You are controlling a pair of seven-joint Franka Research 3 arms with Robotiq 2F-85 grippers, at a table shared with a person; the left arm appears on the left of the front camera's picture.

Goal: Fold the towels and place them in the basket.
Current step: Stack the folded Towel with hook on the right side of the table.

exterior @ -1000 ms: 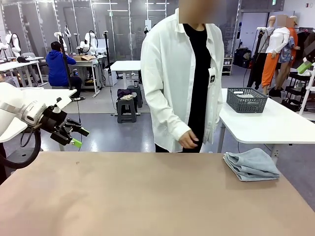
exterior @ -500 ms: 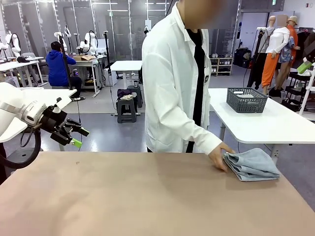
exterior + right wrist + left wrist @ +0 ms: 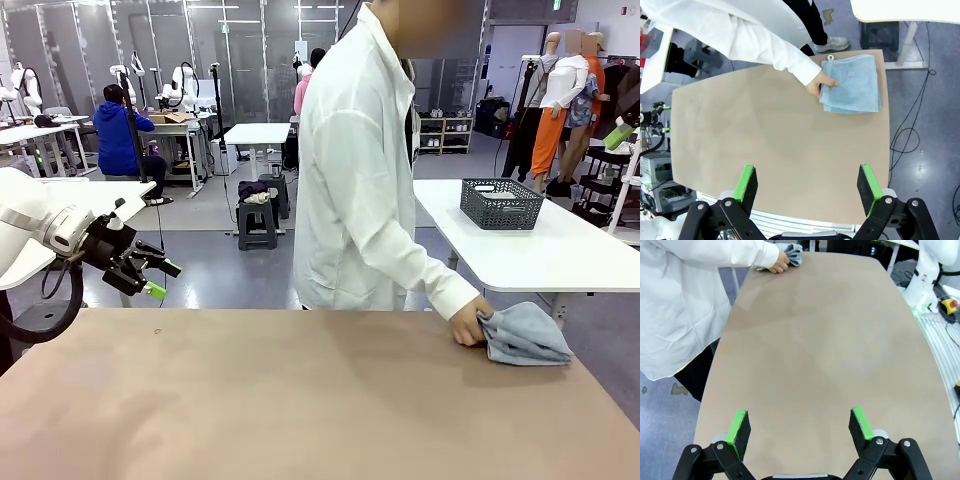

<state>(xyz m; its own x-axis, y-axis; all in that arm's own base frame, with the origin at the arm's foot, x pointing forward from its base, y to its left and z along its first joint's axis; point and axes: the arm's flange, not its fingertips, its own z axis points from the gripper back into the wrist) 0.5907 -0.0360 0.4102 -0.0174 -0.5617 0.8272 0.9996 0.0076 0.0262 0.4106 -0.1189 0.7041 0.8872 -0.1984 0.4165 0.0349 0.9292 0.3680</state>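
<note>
So the pale blue-grey terry cloth towels (image 3: 526,334) sit in a loose stack at the far right corner of the tan table (image 3: 300,400), and the person's hand (image 3: 467,325) is on the stack's edge. The small dark grey mesh plastic basket (image 3: 501,203) isn't even on this table, it's on the white table (image 3: 560,255) behind, well apart from the towels.

The left gripper (image 3: 800,425) hangs with its jaws spread wide, nothing in them; the right gripper (image 3: 806,183) looks the same, high above the table.

Biggest risk, as a guess: an arm reaching in while that hand is on the cloth could bump it. The stack also looks like 2 or more layers, so a pinch could drag several.

The right wrist view shows the stack from above, with a small hanging loop (image 3: 830,57) at one corner; the front view is the one with the basket.
</note>
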